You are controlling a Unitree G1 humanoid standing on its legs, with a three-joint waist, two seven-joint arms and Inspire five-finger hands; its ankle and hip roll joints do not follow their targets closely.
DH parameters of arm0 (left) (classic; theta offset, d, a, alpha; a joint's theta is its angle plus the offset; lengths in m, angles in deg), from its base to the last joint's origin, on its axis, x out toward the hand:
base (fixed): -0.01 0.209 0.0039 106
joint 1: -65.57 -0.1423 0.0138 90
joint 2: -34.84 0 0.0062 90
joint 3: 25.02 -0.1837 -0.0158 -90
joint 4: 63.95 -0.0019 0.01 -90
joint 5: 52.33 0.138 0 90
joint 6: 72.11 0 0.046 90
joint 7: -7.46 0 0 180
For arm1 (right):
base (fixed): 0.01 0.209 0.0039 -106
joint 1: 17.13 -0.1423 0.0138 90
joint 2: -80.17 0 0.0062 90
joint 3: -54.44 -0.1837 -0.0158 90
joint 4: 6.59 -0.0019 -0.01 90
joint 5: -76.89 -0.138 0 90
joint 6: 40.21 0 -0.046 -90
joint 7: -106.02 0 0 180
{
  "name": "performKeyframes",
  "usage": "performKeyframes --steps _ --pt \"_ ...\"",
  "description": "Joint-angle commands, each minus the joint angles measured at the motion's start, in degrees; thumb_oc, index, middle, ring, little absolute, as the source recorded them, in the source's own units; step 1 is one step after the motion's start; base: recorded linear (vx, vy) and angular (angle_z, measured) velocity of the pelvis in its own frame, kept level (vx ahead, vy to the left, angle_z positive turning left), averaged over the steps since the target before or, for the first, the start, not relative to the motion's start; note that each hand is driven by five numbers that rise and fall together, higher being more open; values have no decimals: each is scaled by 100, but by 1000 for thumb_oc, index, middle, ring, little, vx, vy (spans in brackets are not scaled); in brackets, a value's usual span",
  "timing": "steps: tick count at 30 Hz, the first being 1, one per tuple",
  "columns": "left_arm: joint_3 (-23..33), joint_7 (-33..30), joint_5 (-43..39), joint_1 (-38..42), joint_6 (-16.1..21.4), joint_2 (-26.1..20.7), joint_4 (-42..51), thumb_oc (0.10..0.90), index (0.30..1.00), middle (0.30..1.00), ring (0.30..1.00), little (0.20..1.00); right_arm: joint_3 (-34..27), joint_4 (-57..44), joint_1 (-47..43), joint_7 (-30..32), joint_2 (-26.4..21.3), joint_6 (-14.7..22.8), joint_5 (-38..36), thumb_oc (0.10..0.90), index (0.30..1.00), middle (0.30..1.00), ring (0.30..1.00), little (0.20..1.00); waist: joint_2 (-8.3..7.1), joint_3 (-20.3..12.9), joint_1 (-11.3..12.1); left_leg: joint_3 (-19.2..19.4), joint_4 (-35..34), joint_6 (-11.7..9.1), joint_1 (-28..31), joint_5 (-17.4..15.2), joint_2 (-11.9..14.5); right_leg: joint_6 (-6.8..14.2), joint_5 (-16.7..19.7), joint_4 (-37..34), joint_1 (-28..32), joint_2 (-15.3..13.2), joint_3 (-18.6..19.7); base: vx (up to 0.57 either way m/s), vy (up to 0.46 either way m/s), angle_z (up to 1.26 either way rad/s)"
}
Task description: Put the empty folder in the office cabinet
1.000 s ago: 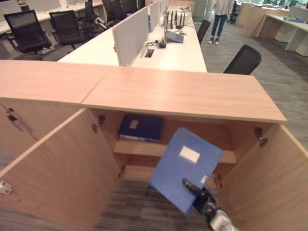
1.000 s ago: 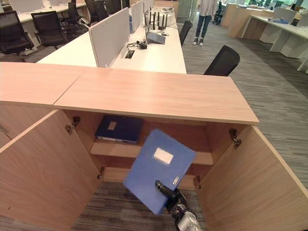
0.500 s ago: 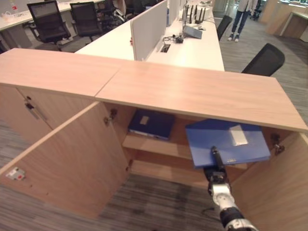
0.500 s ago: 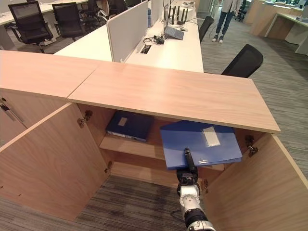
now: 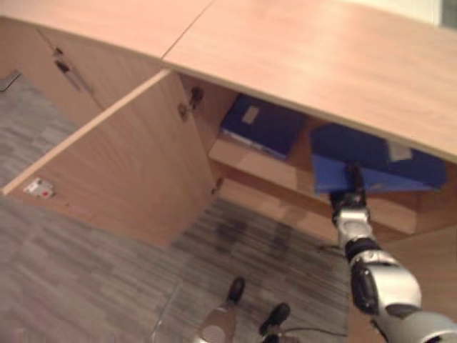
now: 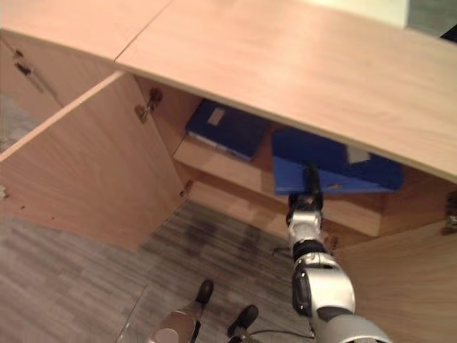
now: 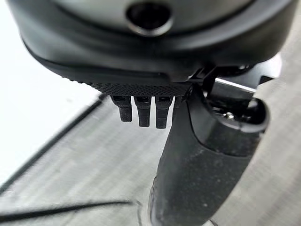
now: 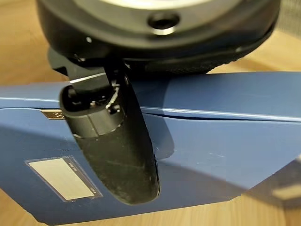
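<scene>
The blue folder (image 5: pixel 378 161) with a white label is held above the right half of the cabinet shelf (image 5: pixel 239 152), its far part under the wooden cabinet top (image 5: pixel 321 64). My right hand (image 5: pixel 351 187) is at the folder's near edge. In the right wrist view its thumb (image 8: pixel 113 146) lies curled over the folder's cover (image 8: pixel 225 136), pinching it. My left hand (image 7: pixel 155 47) hangs over the grey floor with relaxed fingers (image 7: pixel 141 110) and holds nothing.
A darker blue folder (image 5: pixel 263 123) lies on the left half of the same shelf. The left cabinet door (image 5: pixel 121 164) stands wide open and the right door (image 6: pixel 407 279) is open too. Grey carpet (image 5: pixel 86 286) lies in front of the cabinet.
My right hand swung the blue folder from tilted in front of the cabinet to flat, then pushed it deeper into the cabinet. The camera has tipped downward.
</scene>
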Motion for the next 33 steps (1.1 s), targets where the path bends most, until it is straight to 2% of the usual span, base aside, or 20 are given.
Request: performKeyframes --steps 1,2,3,4,6,13,25,33 --pt "-492 -114 16 31 120 -355 -213 800 900 900 900 900 200 -774 -856 -250 -828 645 -128 400 300 300 300 300 108 88 1 -301 631 55 -272 -822 -279 446 -312 437 -53 -447 46 -98 58 37" --pt "-496 -115 15 42 120 -350 -216 800 900 900 900 900 202 -770 -865 -248 -838 644 -128 400 300 300 300 300 111 82 -1 -305 661 57 -302 -835 -285 447 -325 459 -76 -455 42 -120 90 47" --pt "-575 -142 21 80 128 -406 -189 800 900 900 900 900 169 -849 -1095 -193 -1035 777 -183 400 300 300 300 300 273 160 40 -346 978 84 -623 -906 -417 398 -435 840 -403 -597 6 -80 76 28" --pt "-613 -153 45 76 131 -446 -188 800 900 900 900 900 169 -898 -1203 -180 -1084 847 -230 400 300 300 300 300 341 186 50 -365 1067 98 -732 -920 -443 375 -469 962 -532 -656 15 -83 78 12" --pt "-674 -171 116 88 128 -471 -189 800 900 900 900 900 151 -1030 -1361 -123 -1171 1009 -273 400 300 300 300 300 399 153 83 -369 1224 128 -983 -958 -493 345 -575 1237 -804 -759 63 -17 51 4" --pt "-752 -165 212 92 139 -602 -56 800 900 900 900 900 61 -1204 -1480 62 -1411 1340 -283 400 300 300 300 300 442 101 152 -425 1189 146 -1264 -905 -531 337 -688 1468 -1145 -873 104 -3 -10 5" --pt "-789 -111 343 65 148 -829 -47 800 900 900 900 900 137 -709 -1758 303 -1962 1180 -180 400 300 300 300 300 478 124 118 -541 865 109 -1219 -735 -473 333 -729 1471 -1241 -850 79 -7 -39 0" --pt "-786 -136 314 28 203 -932 -38 800 900 900 900 900 405 -458 -2169 340 -2356 1018 -118 400 300 300 300 300 632 170 115 -547 741 101 -1263 -658 -459 316 -769 1617 -1478 -853 133 -4 -9 0"
